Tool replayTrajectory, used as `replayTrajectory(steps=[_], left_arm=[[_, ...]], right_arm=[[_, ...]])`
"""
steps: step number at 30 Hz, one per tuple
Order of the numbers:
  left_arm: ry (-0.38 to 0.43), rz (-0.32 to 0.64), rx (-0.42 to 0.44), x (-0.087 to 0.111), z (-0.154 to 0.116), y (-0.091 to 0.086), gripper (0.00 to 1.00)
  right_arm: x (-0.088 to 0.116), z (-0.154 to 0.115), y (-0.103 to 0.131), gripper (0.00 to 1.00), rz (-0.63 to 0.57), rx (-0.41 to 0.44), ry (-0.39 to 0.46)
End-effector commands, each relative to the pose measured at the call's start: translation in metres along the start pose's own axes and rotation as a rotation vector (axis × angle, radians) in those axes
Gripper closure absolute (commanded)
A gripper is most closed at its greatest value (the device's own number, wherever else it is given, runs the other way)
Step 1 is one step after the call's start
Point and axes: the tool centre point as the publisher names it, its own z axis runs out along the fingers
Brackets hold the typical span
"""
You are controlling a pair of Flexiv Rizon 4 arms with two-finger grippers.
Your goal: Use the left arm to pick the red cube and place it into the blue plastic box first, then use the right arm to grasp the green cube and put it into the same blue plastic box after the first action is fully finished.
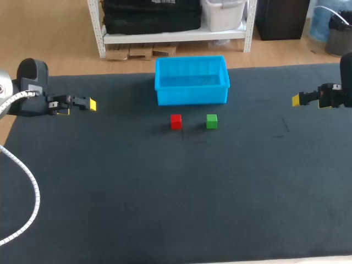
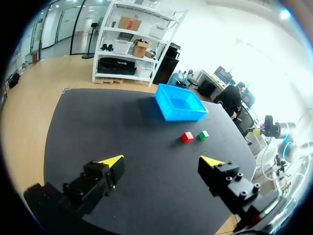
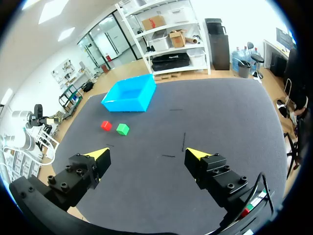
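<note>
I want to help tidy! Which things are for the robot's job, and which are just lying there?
Job: red cube, green cube, blue plastic box, left tool, right tool.
Just there: black table, white cable.

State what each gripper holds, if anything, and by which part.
Nothing is held. The left gripper and right gripper are open and empty; the red cube and green cube lie untouched.
</note>
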Motion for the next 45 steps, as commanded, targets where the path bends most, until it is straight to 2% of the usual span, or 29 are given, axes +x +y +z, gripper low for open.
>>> replayTrajectory(steps=[1,26,34,36,45], left_arm=[[0.0,0.0,0.0,0.0,0.0,0.0,0.0],[0.0,0.0,0.0,0.0,0.0,0.0,0.0],[-0.011,0.091,-0.08,-0.004,0.006,-0.025,0.0],[0.023,0.118,-0.099,-0.004,0.01,-0.033,0.0],[0.078,0.169,-0.249,-0.008,0.031,-0.068,0.0]], right_arm=[[0.0,0.0,0.0,0.0,0.0,0.0,0.0],[0.0,0.0,0.0,0.0,0.0,0.0,0.0],[0.0,0.0,0.0,0.0,0.0,0.0,0.0],[0.0,0.0,0.0,0.0,0.0,0.0,0.0],[0.0,0.0,0.0,0.0,0.0,0.0,0.0]])
